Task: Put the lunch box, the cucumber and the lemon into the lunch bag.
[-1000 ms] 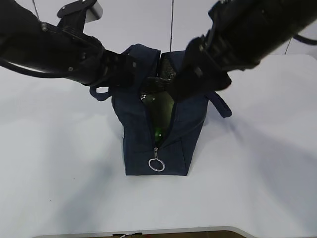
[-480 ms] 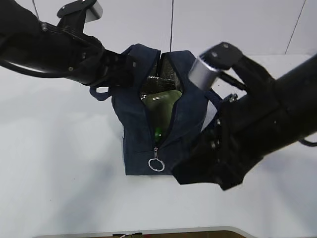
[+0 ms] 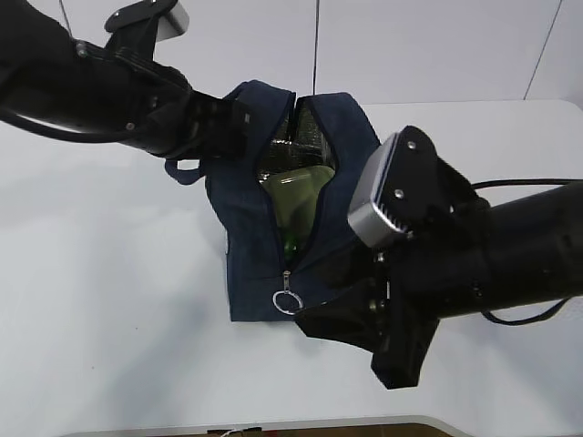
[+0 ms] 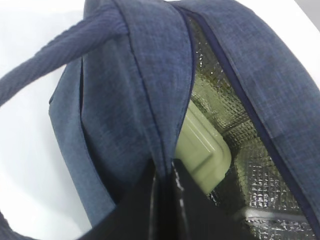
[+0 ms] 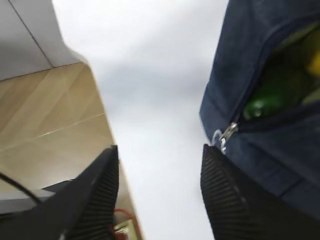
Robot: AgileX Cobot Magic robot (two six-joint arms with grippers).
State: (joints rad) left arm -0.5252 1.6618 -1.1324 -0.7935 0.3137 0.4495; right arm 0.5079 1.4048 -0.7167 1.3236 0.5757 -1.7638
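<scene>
The navy lunch bag [image 3: 250, 228] stands mid-table, its top unzipped and spread. Inside it the pale green lid of the lunch box [image 3: 296, 189] leans, and the dark green cucumber [image 3: 290, 244] shows in the slit above the metal ring [image 3: 287, 302]. My left gripper [image 3: 244, 123] is shut on the bag's left rim [image 4: 160, 150], beside the lunch box [image 4: 202, 150]. My right gripper [image 3: 351, 350] hangs open and empty, low at the bag's front right. In its wrist view the right gripper [image 5: 160, 150] frames bare table, with the cucumber [image 5: 257, 107] and the yellow lemon [image 5: 314, 62] inside the bag.
The table's front edge [image 5: 107, 130] runs close under the right gripper, with wooden floor [image 5: 45, 115] beyond. The bag's handle [image 4: 50, 65] loops over the left side. Silver lining [image 4: 235, 125] shows inside. White table [image 3: 109, 300] lies to the left of the bag.
The right arm has swung from over the bag's opening down to its front right, near the table's front edge, jaws still open. The left arm has not moved.
</scene>
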